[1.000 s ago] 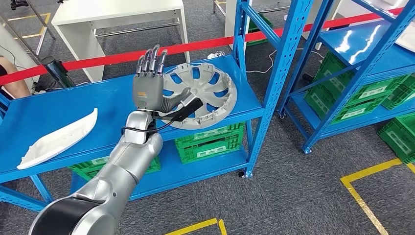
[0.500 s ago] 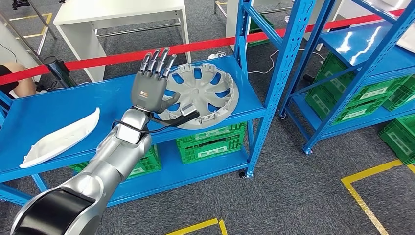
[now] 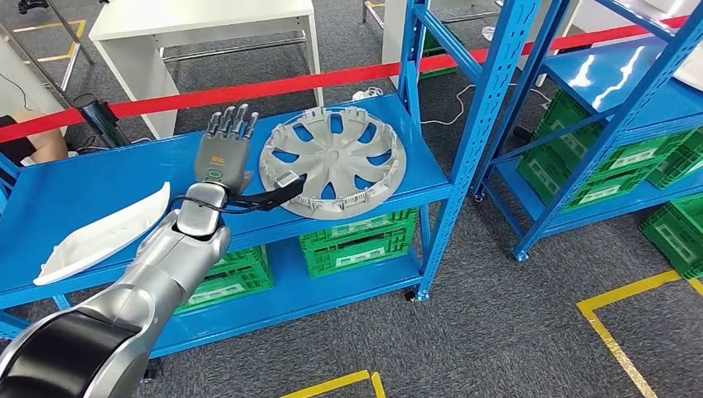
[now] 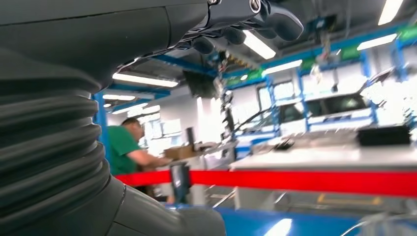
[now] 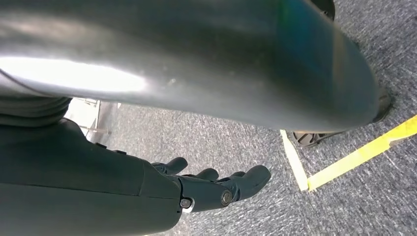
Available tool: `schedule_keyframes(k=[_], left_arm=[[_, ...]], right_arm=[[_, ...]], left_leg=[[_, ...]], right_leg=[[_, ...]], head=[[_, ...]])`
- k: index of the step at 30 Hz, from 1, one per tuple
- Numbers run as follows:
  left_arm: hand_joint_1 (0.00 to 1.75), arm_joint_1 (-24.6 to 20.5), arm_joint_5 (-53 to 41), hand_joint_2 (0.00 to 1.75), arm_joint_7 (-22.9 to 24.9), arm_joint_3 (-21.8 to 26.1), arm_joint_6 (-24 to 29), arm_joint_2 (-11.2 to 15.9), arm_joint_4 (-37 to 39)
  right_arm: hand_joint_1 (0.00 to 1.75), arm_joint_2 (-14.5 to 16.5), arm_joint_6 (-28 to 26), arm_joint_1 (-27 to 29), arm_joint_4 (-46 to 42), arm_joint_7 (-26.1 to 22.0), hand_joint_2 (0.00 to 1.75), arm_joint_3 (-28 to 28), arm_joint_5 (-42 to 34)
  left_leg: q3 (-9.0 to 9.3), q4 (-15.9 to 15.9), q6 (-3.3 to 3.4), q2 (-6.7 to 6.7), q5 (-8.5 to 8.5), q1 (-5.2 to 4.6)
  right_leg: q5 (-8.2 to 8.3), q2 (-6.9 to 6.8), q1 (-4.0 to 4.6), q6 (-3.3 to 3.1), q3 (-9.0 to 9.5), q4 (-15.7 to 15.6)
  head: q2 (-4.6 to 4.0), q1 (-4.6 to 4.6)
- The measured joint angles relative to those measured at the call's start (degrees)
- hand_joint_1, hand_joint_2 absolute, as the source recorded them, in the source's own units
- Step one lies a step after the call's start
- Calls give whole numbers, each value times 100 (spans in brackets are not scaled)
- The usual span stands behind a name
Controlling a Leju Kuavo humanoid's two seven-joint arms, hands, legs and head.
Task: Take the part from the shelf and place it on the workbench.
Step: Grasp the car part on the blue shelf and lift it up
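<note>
- Reaching over the blue shelf (image 3: 99, 186), the left hand (image 3: 222, 149) is raised with fingers spread, holding nothing, just left of the hubcap (image 3: 334, 159).
- Hubcap lies flat on the shelf's right end.
- Right hand (image 5: 216, 189) hangs over carpet, fingers loosely apart, empty.

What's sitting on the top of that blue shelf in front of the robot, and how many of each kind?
Grey wheel cover: 1
White curved panel: 1
Total: 2 parts on the shelf top. The left hand is raised beside the wheel cover with fingers apart, holding nothing.
</note>
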Motion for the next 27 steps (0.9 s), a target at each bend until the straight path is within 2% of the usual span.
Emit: schedule_keyframes(k=[5,13,27], left_arm=[[0,41,40,175,242,13,-387,143,50],[0,102,103,175,322,58,-693,317,90],[0,161,86,175,532,225,-738,504,98]], right_arm=[[0,0,-34,9,0,0,0,-5,5],[0,0,-85,13,0,0,0,-7,39],[0,-2,-115,-58,0,0,0,-7,113]], left_leg=[[0,0,3,0,-2,0],[-1,0,5,-1,-3,0],[0,0,5,-2,-3,0]], right_leg=[[0,0,-1,0,0,-3],[0,-2,-1,0,1,-4],[0,-1,-1,1,6,-8]], head=[[0,-1],[0,-1],[-1,-1]])
